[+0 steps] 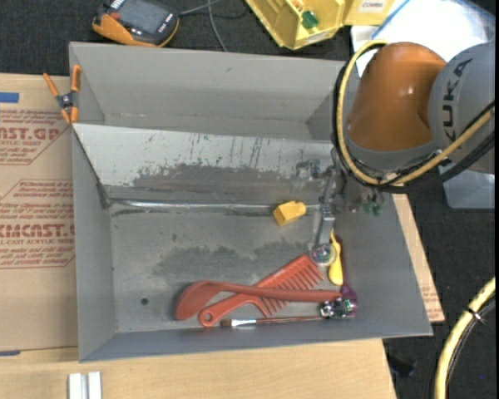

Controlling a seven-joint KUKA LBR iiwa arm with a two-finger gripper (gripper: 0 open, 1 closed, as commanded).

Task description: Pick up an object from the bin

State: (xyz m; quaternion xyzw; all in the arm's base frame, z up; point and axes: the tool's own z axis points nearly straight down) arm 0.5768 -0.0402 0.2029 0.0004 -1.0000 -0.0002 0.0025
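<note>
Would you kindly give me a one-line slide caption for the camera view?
Pincer low at the bin's right side, between a yellow block and a red comb.

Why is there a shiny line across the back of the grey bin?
In the camera view, light glints where the floor of the grey metal bin meets its back wall; in that view, shadows under the small yellow block and orange-red plastic comb look faint.

Arm (399,98) from the right, end effector (321,249) down low.
</note>
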